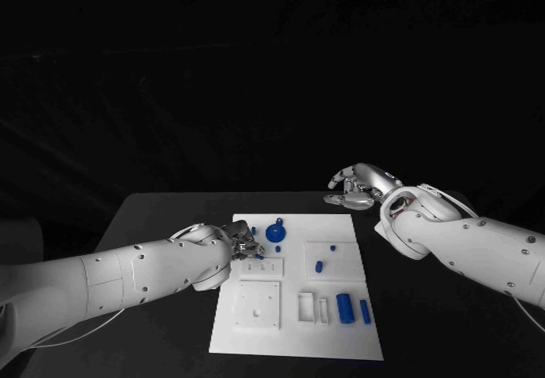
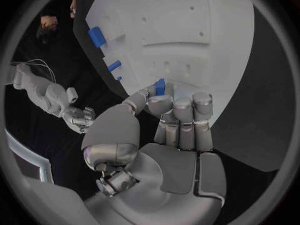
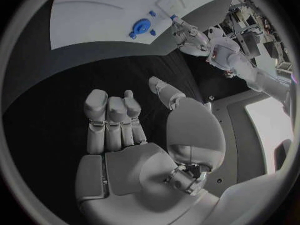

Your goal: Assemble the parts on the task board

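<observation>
Item: task board [image 1: 298, 346], white plate, mid table [image 1: 159, 213]

Left hand [image 1: 233, 241]: over board's left edge, fingers curled, pinching a small blue part [image 2: 160, 87] between thumb and fingertips; part sits just above board surface near the slotted block [image 1: 262, 268] by the left edge

Right hand [image 1: 361, 187]: off the board, beyond its far right corner, above bare table; fingers loosely curled in, holding nothing

Parts on board:
- round blue piece w/ knob [image 1: 277, 233], far edge, centre
- small blue peg [image 1: 333, 250], right of centre
- short blue piece [image 1: 320, 266], mid board
- blue cylinder [image 1: 345, 309], near right corner
- thin blue bar [image 1: 365, 310], just beside cylinder, toward right edge
- square white plate w/ holes [image 1: 257, 304], near left portion

Step in hand (judged): seating pinched part into a slot by left edge. Task looks early, most pcs loose.

To do it well: keep pinch firm, hold part square to slot, lower straight, no sideways drag; let go only once it bears. Risk: part tilts or slips from fingertips
</observation>
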Tool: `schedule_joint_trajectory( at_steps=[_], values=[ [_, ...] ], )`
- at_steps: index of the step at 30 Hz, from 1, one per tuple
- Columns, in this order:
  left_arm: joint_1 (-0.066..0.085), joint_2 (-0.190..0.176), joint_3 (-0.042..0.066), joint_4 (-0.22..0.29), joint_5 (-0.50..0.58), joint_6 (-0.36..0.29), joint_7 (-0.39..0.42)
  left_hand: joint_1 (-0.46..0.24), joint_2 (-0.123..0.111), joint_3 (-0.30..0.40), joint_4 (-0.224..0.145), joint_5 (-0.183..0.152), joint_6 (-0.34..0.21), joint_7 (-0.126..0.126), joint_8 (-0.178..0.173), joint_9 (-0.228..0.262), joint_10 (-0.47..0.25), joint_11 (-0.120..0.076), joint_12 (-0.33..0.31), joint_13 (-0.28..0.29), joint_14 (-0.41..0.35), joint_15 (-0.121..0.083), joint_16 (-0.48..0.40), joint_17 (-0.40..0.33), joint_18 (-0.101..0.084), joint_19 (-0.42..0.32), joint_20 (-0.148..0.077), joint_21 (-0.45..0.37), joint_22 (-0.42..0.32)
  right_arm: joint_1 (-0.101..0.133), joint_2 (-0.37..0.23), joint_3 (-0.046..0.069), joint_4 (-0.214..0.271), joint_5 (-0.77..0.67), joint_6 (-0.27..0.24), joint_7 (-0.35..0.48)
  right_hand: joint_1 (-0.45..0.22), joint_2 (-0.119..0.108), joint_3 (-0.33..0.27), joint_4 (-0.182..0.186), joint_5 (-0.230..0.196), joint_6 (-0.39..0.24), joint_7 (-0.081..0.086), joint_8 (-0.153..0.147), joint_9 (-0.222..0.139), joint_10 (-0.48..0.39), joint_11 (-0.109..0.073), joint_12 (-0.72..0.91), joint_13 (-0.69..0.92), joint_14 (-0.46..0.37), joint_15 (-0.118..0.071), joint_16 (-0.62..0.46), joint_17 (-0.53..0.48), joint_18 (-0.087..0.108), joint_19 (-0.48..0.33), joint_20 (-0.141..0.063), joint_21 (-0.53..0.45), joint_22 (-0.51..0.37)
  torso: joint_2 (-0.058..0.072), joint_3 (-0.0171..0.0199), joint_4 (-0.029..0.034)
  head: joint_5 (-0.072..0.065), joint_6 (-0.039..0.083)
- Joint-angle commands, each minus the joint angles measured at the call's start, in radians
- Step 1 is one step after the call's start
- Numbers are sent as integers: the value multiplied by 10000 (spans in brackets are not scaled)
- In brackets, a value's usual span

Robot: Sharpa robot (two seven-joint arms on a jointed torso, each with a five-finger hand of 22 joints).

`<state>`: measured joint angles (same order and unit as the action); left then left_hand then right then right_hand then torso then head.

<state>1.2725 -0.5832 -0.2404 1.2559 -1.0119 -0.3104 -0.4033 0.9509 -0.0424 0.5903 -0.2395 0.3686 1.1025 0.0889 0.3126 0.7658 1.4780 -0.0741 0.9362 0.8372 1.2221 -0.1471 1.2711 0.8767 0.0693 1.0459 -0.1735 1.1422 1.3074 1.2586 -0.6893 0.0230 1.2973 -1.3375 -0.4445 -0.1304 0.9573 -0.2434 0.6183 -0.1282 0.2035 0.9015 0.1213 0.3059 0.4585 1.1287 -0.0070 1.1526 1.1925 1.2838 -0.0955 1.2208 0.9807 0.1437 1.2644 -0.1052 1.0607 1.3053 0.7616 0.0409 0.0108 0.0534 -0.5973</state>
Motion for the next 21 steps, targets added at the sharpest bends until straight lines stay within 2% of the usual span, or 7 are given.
schedule_joint_trajectory(
  at_steps=[1, 8, 14, 18, 21],
  values=[
    [-90, 70, 4, -44, -214, -172, -62, -36, 36, 194, -160, 88, 1066, -954, -52, 17, -481, -448, 71, -2, 711, -751, 94, 5, 300, 55, -1017, 90, 222, 8, 21, 12, -27, 27, 0, 135, 97, -16, -50, -1, 74, 119, 35, 30, 13, -502, 188, 2, -16, 70, -26, -61, 14, 1181, 5, -28, -56, -5, 1, 11, 0, 19, -50],
    [-269, 148, 6, -157, -333, -309, 10, -55, -30, 203, -173, 185, 1157, -975, -30, 58, -489, -467, 126, -16, 696, -763, 159, -17, 315, 44, -1022, 153, 214, 15, 28, 28, -42, 31, 8, 140, 92, -8, -70, 17, 143, 126, 32, 32, 20, -501, 185, 9, -29, 75, -29, -65, 18, 1181, 10, -27, -60, -3, 3, 1, -6, 28, -94],
    [-357, 191, 7, -210, -375, -404, 62, -54, -97, 204, -187, 194, 1259, -1003, 9, 98, -492, -492, 167, -32, 691, -780, 207, -38, 328, 34, -1024, 193, 208, 16, 28, 37, -41, 38, 10, 139, 88, -3, -85, 35, 204, 128, 30, 31, 24, -502, 183, 14, -41, 79, -31, -70, 22, 1181, 13, -27, -65, 0, 7, 2, -30, 41, -132],
    [-414, 226, 7, -252, -408, -393, 106, -56, -112, 206, -183, 201, 1288, -1012, 20, 112, -492, -500, 182, -41, 691, -787, 226, -49, 333, 32, -1025, 207, 204, 16, 14, 40, -41, 56, 25, 141, 83, 0, -95, 49, 246, 128, 30, 30, 27, -504, 183, 18, -49, 81, -31, -73, 25, 1181, 15, -28, -68, 1, 7, -18, -9, 2, -144],
    [-458, 256, 8, -261, -408, -385, 128, -56, -113, 208, -181, 205, 1296, -1015, 22, 116, -492, -503, 187, -44, 692, -789, 232, -52, 335, 31, -1025, 211, 203, 16, 14, 41, -37, 58, 28, 141, 81, 3, -98, 55, 260, 129, 30, 30, 28, -504, 182, 19, -52, 82, -32, -74, 26, 1181, 15, -28, -69, 1, 11, -9, -15, -1, -149]
  ],
)
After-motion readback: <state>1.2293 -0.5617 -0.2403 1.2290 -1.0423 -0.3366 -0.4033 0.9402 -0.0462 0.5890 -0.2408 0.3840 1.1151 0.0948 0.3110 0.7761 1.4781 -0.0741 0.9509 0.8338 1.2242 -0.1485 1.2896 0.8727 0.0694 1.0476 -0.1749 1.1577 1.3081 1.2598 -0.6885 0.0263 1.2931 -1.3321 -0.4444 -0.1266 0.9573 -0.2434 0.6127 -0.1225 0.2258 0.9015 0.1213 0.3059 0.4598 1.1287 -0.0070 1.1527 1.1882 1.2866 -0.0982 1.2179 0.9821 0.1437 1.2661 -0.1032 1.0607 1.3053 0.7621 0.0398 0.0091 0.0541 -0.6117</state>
